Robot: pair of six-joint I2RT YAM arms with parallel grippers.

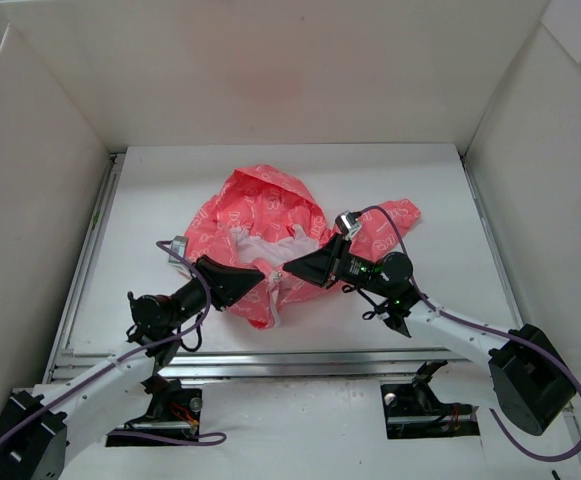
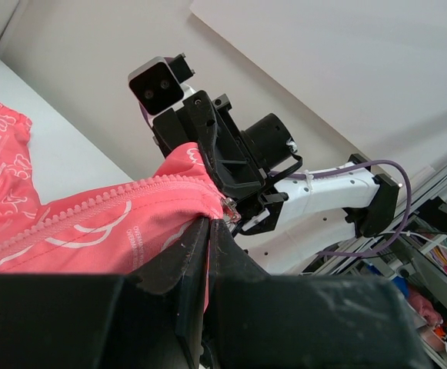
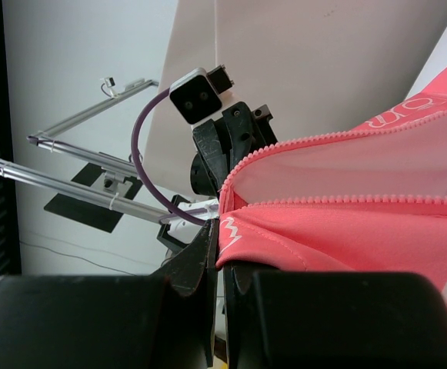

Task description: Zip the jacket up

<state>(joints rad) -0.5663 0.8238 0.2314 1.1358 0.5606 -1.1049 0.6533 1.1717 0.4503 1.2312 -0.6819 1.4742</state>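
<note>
The left claw [image 2: 208,231] is pinched almost shut, with only a thin slit between its dark fingers. A fold of the coral jacket [image 1: 266,212] is clamped in that slit, just below a row of zip teeth [image 2: 92,206]. The right claw [image 3: 219,244] is closed just as narrowly on the jacket's edge, where two rows of teeth run apart toward the right of the frame. In the top view both claws sit at the lower middle of the garment, tips near each other, with a span of cloth held between them. The jacket lies crumpled at the centre of the white table [image 1: 160,200], its front open and white lining showing. Tall white panels [image 1: 270,70] box the table on three sides, and metal rails [image 3: 77,181] stand at the left of the right wrist view
</note>
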